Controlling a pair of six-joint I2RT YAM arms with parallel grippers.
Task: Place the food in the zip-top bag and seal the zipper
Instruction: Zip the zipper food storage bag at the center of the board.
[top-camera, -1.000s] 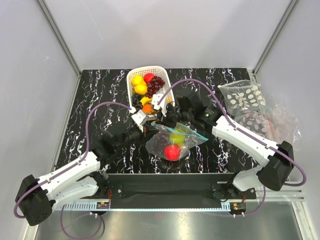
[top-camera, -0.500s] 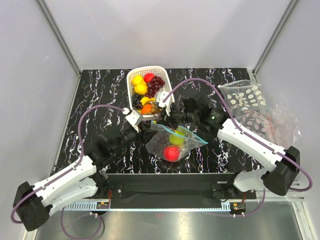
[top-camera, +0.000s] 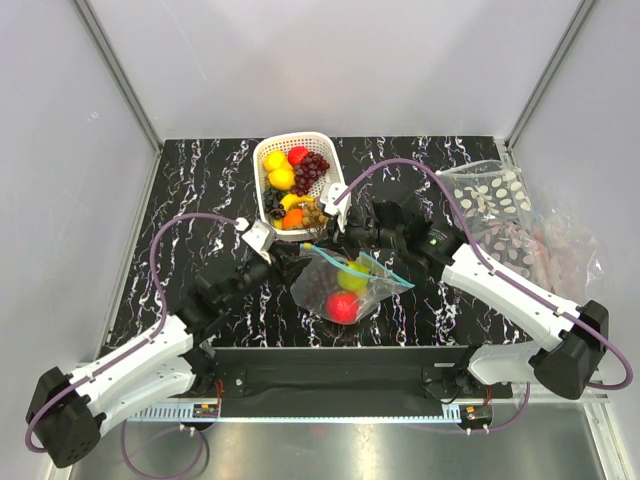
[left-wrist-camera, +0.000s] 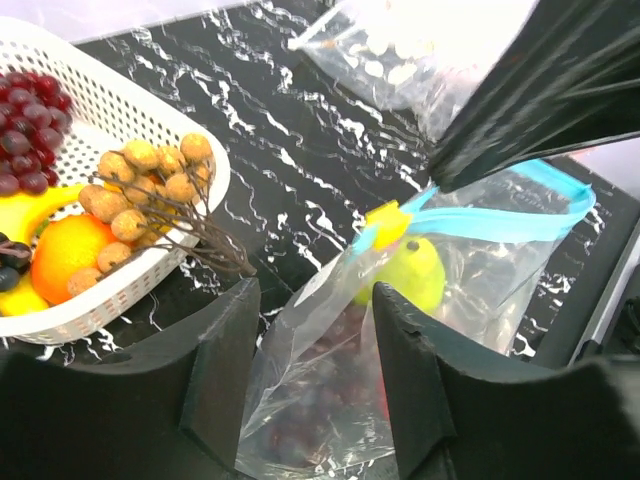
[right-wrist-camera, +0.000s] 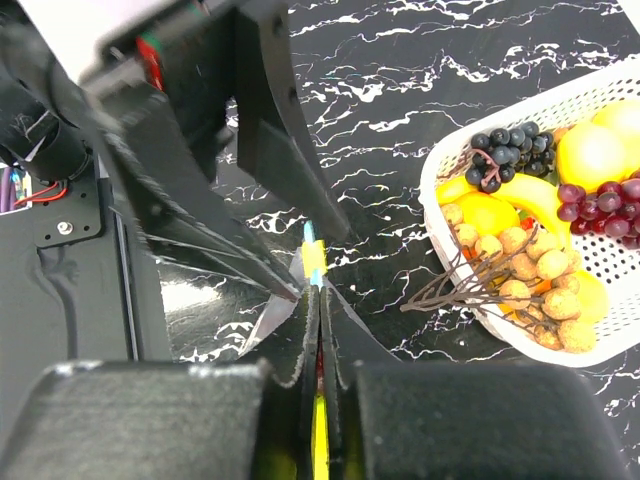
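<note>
The zip bag (top-camera: 375, 290) lies on the black marbled table (top-camera: 200, 190) just beneath my two sets of fingertips, with its mouth end raised toward them. Inside it, the red apple (top-camera: 343, 307) sits at the bottom, farthest from both pairs of fingers. The green fruit (left-wrist-camera: 415, 275) rests right behind the zipper, and the dark grapes (top-camera: 318, 290) press against the wall of the bag nearest my left fingers. The zipper (left-wrist-camera: 505, 222) is a teal strip leading away from the right fingertips, and its yellow tab (left-wrist-camera: 388, 222) is at the end closest to my left fingers. My right gripper (right-wrist-camera: 318, 310) has its fingers pressed together on the zipper, whose teal and yellow edge stands up in the thin slit between them. My left gripper (left-wrist-camera: 312, 310) has its fingers spread apart. The bag's upper corner shows in the gap between them, but I cannot tell whether either pad touches the plastic. The tips of the two grippers are near each other at the tab end of the zipper. Past the left gripper's left finger stands the white basket (left-wrist-camera: 150, 270). A bunch of brown berries (left-wrist-camera: 150, 180) on bare twigs spills over its rim toward the bag, and an orange (left-wrist-camera: 68, 255) lies deeper in. Beyond the right gripper's fingers, well apart from both grippers, a spotted bag (top-camera: 490, 195) lies on the table.
</note>
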